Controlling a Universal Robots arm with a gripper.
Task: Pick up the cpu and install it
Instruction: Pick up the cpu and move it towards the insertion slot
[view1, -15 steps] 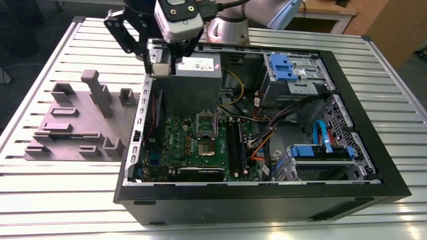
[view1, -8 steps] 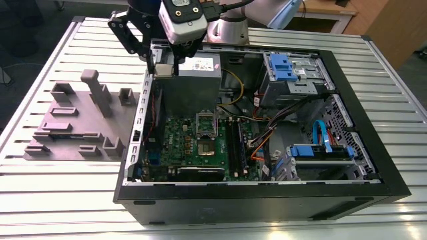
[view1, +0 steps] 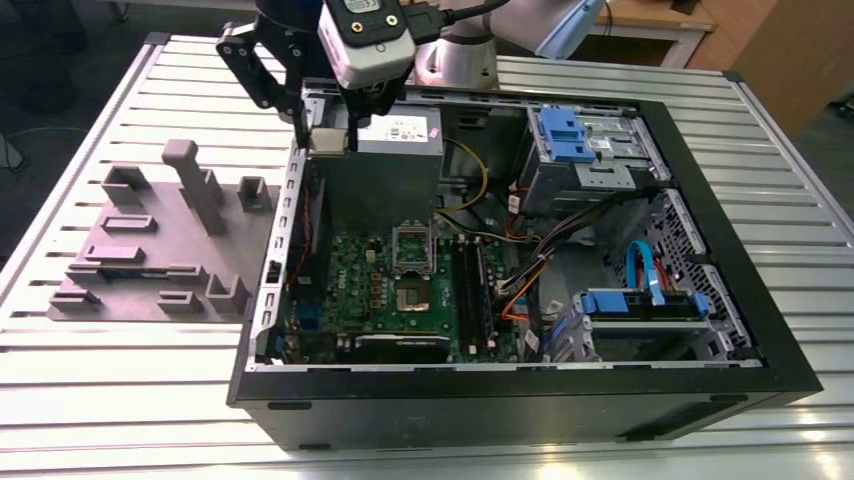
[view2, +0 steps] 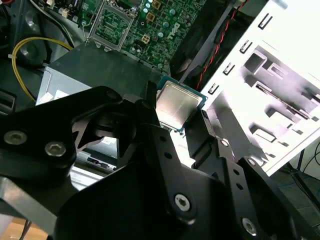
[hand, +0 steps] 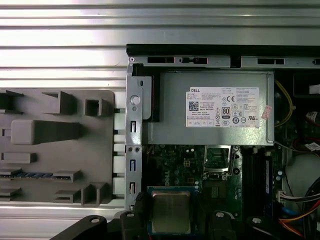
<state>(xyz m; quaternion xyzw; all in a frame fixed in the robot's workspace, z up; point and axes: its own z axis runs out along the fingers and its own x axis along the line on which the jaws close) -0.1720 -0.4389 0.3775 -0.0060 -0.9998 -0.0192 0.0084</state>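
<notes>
Worktop: slatted metal, carrying everything else; its closest edge is out of view.
Computer case: black tower lying on its side with the panel off, so I look straight down into it.
Drive caddies: blue, at the exterior view's right; one sits nearer me and another at the far side.
Motherboard: green, flat on the case floor, with orange and black cables running beside it.
Socket: metal-framed square in the middle of the board, also seen in the first wrist view; the chip is not in it.
Tray: purple-grey plastic with raised blocks, just beside the case on the exterior view's left.
Power supply: grey box with a white label, at the far corner of the case.
End effector: black fingers clamped on opposite edges of the chip, up over the case's far corner by the power supply.
Cpu: silvery square top with a dark rim, held in the air, well apart from the socket; the first wrist view shows it flat between the fingers.
</notes>
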